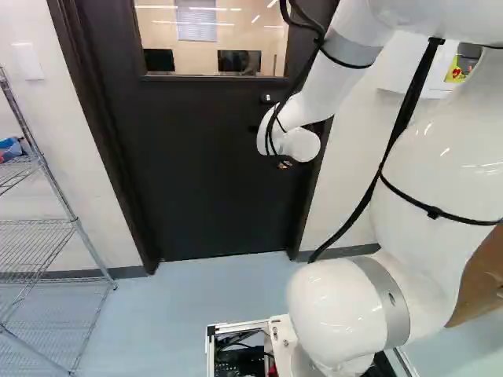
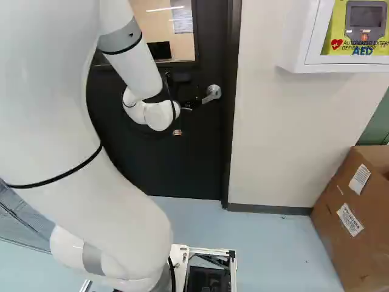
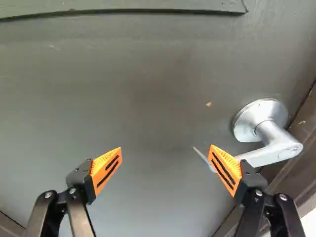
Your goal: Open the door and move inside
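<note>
Toward the door frame (image 3: 305, 129) from the wide-open jaws, find the lever handle (image 3: 275, 149), crossing beyond the nearer finger (image 3: 229, 173) with free end showing in the gap; best, probably, to shift frameward before closing.

The door (image 1: 196, 173) is black, the handle (image 3: 276, 143) silver, the pads (image 3: 104, 173) black-striped orange.

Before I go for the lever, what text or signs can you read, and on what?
"AED": yellow panel in the white wall cabinet.
"AUTOMATED EXTER", cut off, and "DEFIBRILLATOR" beneath: same panel.
Two white labels on the cardboard box: too small to read.
Door and lever: none legible.
</note>
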Robot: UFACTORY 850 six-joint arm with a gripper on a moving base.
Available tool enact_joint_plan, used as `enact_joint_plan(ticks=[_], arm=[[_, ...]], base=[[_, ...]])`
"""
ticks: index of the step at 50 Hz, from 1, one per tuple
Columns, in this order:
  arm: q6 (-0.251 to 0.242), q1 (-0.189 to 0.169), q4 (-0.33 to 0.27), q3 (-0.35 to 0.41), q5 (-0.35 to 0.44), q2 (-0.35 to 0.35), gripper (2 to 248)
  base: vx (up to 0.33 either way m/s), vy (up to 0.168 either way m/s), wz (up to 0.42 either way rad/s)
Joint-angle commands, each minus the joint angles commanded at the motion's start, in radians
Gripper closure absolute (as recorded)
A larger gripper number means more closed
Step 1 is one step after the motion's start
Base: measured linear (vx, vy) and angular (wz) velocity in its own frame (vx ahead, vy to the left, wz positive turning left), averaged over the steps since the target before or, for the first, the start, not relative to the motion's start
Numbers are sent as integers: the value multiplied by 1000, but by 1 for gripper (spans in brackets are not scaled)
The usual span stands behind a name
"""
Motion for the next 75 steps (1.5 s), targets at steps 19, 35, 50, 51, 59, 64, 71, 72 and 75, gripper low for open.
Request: enact_joint_plan(ticks=[19, 35, 50, 51, 59, 64, 71, 72, 75], arm=[[0, 0, 0, 5, 0, -39, 3], [0, 0, 0, 6, 0, -66, 3], [0, 0, 0, 59, 0, -18, 3], [0, 0, 0, 64, 0, -13, 3], [0, -2, 0, 104, 0, 26, 3], [0, -4, 0, 126, 0, 48, 3], [0, -6, 0, 154, 0, 76, 3], [0, -7, 0, 156, 0, 78, 3], [0, -7, 0, 160, 0, 83, 3]], base=[[0, 0, 0], [0, 0, 0], [0, 0, 0], [0, 0, 0], [0, 0, 0], [0, 0, 0], [0, 0, 0], [0, 0, 0], [0, 0, 0]])
